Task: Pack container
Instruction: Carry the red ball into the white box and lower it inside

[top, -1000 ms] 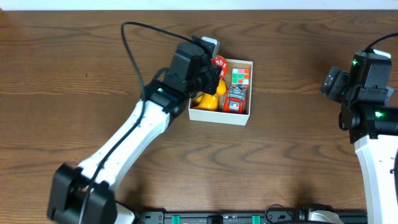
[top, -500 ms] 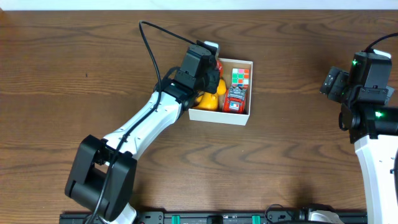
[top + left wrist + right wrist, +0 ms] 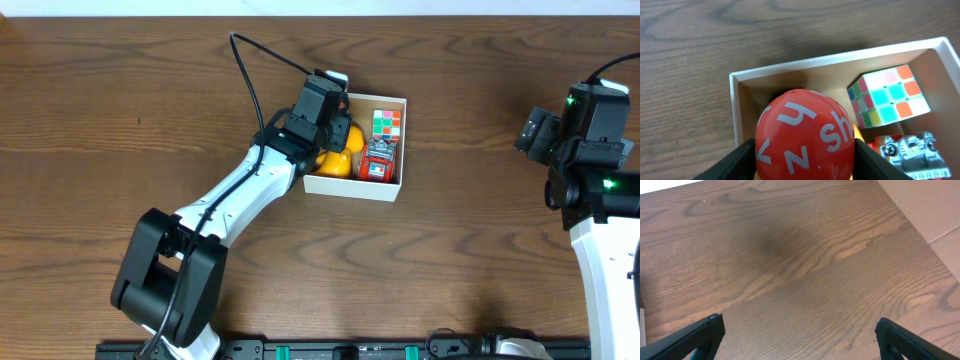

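Swinging its base end inward since a second ago, the left arm is easing its end effector [image 3: 805,161] deeper over the back-left corner of the container [image 3: 840,56], which is sitting on the desk [image 3: 120,150]. It is clamping a red lettered ball [image 3: 805,132] over the brown floor, beside the puzzle cube [image 3: 888,96] and the red toy car [image 3: 912,152]. Letting go is probably becoming the next step. The right end effector [image 3: 797,337] is waiting, fingers apart, over bare wood well away.
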You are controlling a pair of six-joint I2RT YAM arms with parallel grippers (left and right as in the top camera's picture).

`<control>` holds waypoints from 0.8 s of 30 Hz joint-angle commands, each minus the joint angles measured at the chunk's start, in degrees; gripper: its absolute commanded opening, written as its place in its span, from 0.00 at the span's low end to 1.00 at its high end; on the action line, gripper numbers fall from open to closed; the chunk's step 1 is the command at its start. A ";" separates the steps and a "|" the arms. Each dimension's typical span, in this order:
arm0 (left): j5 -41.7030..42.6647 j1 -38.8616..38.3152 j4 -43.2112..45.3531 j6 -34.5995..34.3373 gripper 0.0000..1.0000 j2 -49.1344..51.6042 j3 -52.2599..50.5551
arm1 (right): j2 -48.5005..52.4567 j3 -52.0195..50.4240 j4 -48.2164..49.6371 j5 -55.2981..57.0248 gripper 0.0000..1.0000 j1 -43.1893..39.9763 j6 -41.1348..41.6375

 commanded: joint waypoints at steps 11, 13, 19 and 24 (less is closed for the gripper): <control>-1.38 0.09 0.09 0.37 0.78 0.48 0.44 | -0.04 0.13 -0.07 0.37 0.99 -0.28 0.90; -1.38 0.09 0.11 0.37 0.79 0.46 0.44 | -0.04 0.13 -0.07 0.37 0.99 -0.28 0.90; -1.38 0.09 0.81 0.94 0.80 -1.01 0.46 | -0.04 0.13 -0.07 0.37 0.99 -0.28 0.90; -1.38 0.09 2.97 1.20 0.40 -3.04 0.46 | -0.04 0.13 -0.09 0.37 0.99 -0.28 0.90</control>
